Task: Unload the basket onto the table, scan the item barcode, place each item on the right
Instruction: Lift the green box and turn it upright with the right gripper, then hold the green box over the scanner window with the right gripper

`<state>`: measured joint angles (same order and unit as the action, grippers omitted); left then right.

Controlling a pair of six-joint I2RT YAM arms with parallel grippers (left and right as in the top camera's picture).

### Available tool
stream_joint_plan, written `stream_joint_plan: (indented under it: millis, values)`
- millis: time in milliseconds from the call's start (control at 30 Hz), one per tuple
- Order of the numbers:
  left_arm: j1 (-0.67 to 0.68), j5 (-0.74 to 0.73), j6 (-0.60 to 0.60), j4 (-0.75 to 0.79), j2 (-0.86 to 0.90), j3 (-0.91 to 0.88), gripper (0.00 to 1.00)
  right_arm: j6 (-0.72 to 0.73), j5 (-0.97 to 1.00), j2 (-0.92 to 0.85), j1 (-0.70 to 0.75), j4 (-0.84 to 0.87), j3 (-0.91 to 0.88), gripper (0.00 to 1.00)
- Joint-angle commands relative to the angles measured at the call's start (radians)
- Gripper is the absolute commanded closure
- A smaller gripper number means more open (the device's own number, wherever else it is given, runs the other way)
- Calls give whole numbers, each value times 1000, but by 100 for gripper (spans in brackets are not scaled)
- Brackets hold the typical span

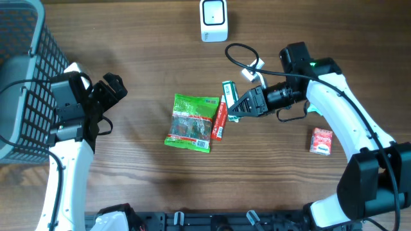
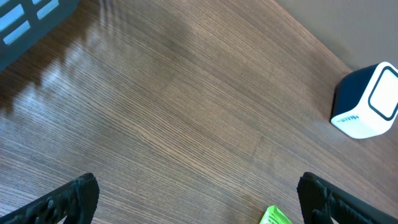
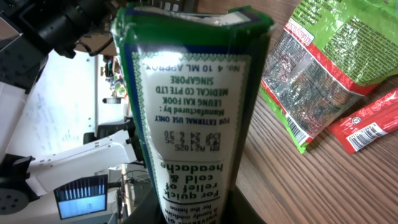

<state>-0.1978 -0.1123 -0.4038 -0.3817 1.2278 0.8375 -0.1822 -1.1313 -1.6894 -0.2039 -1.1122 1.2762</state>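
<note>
Right fingers [image 1: 241, 105] clamped green box [image 1: 227, 91], which needed its barcode side tilted squarely toward scanner [image 1: 214, 20]; left fingers [image 2: 67, 199] stood apart.

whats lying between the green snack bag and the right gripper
A narrow red packet lies there, against the edge of the green snack bag; the right gripper holds a green box. The overhead view shows it.

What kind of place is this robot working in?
Probably a lab mock-up of a shop checkout: a white barcode scanner on a wooden table, a mesh basket at the side, and packaged goods such as a green snack packet.
</note>
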Motion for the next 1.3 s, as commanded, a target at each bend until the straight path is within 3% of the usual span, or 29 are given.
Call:
stream_joint_plan:
  millis: [0,633,833,933,1000,1267]
  values:
    - [-3,10,15,2,5,8,0,-27,-48,-3,0,0,5,96]
    - [-3,10,15,3,5,8,0,-54,28,-3,-2,13,5,96]
    - [-3,10,15,3,5,8,0,-35,454,-5,-21,92,5,96]
    - [-3,10,15,3,5,8,0,136,753,-5,-34,182,8,96]
    - [-3,10,15,2,5,8,0,174,941,-5,-42,212,21,96]
    - [-3,10,15,2,5,8,0,42,1374,-12,-149,211,275,96]
